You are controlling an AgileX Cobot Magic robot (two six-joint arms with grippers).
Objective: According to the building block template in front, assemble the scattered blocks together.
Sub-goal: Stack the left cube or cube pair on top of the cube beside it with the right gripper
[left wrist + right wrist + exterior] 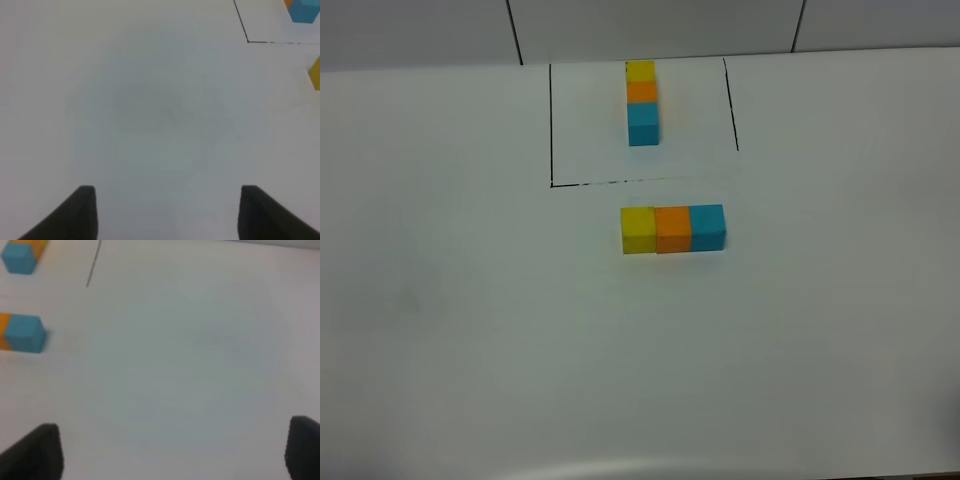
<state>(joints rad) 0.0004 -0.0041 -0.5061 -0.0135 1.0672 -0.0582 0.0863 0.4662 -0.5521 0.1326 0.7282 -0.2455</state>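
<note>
Here the scattered blocks (673,229) sit joined; both the left hand (167,212) and right hand (172,452) gape empty.

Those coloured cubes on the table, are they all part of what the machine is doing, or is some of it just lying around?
Part of the job:
- building block template, the yellow-orange-blue row inside the drawn black outline
- yellow block, orange block and blue block, joined in a row in front of the outline

Just there:
- white table
- nothing else lying about
</note>
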